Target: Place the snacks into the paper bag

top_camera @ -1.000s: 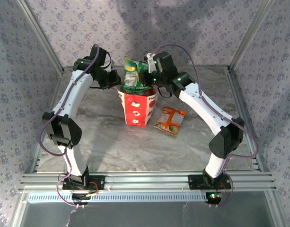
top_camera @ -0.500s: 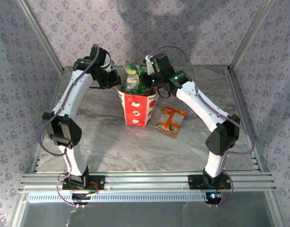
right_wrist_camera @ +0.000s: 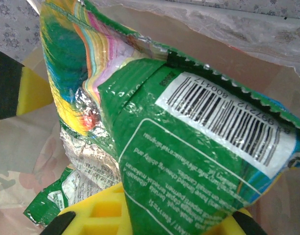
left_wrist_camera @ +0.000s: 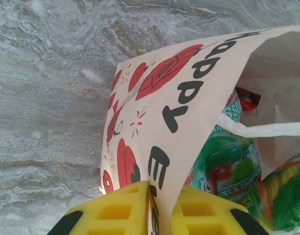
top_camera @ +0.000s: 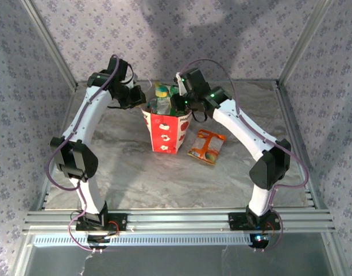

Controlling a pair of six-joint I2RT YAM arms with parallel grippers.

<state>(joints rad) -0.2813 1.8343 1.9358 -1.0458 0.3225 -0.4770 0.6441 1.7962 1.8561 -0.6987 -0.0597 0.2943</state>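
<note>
Packet (top_camera: 160,99) in the paper bag (top_camera: 165,133) — second packet (top_camera: 207,146) to its right.

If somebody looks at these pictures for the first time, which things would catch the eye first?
The red-and-white paper bag stands upright in the middle of the table. At its mouth the right tool grips a green packet, and the left tool pinches the bag's wall. An orange packet lies flat on the table beside the bag, on the right arm's side.
</note>
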